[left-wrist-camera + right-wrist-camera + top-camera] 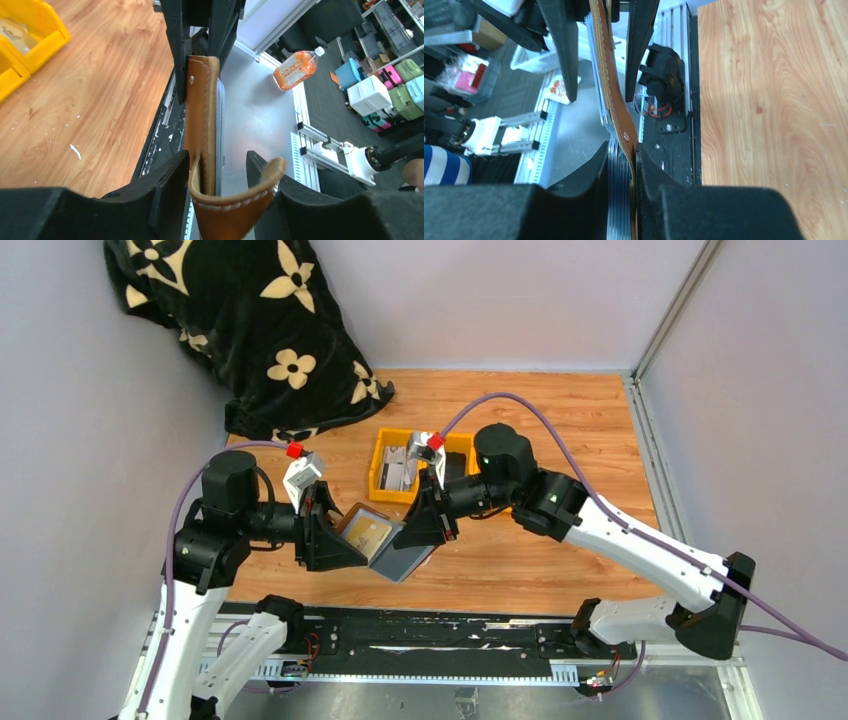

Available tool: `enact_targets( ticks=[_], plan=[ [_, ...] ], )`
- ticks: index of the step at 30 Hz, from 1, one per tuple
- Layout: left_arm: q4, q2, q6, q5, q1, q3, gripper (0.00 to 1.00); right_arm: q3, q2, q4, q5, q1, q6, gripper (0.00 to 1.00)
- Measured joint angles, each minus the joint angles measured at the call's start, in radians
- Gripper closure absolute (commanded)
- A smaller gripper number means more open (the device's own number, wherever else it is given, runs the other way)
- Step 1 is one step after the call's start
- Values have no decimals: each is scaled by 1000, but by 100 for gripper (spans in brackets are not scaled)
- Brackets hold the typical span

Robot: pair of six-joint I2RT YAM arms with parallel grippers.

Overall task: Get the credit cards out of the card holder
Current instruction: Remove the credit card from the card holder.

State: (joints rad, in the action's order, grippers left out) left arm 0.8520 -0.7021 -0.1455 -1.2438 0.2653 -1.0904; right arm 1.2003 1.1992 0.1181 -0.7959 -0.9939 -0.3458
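A: Where is the card holder to be found?

B: The card holder [368, 532] is seen lifted off the bench [560, 400], between the two arms and close to the near edge. It is opened out, with a tan face and a grey face turned upward. A yellow bin [385, 490] is seen just behind it.

A: How is it held on the right?

B: The right gripper [621, 157] is closed tightly on it. In the right wrist view a brown stitched leather flap is pinched between the fingers. Thin grey edges [615, 200] are pressed in beside the flap, but whether these are cards cannot be told.

A: And on the left?

B: The left gripper [217, 167] is set around the holder's folded end with its jaws apart. The leather is touched by one finger, and a gap is left on the other side, crossed only by a curled strap.

A: Anything else?

B: A black flowered blanket [250, 330] is heaped at the far left corner.
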Motion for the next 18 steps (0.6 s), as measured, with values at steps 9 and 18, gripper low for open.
enact_targets(
  ticks=[9,18],
  plan=[
    [-4,2,-3,-50,0,37,64,270,157,418,-4,0,242,100],
    [-12,2,9,-54,0,92,67,406,238,634,23,-26,370,100]
  ],
)
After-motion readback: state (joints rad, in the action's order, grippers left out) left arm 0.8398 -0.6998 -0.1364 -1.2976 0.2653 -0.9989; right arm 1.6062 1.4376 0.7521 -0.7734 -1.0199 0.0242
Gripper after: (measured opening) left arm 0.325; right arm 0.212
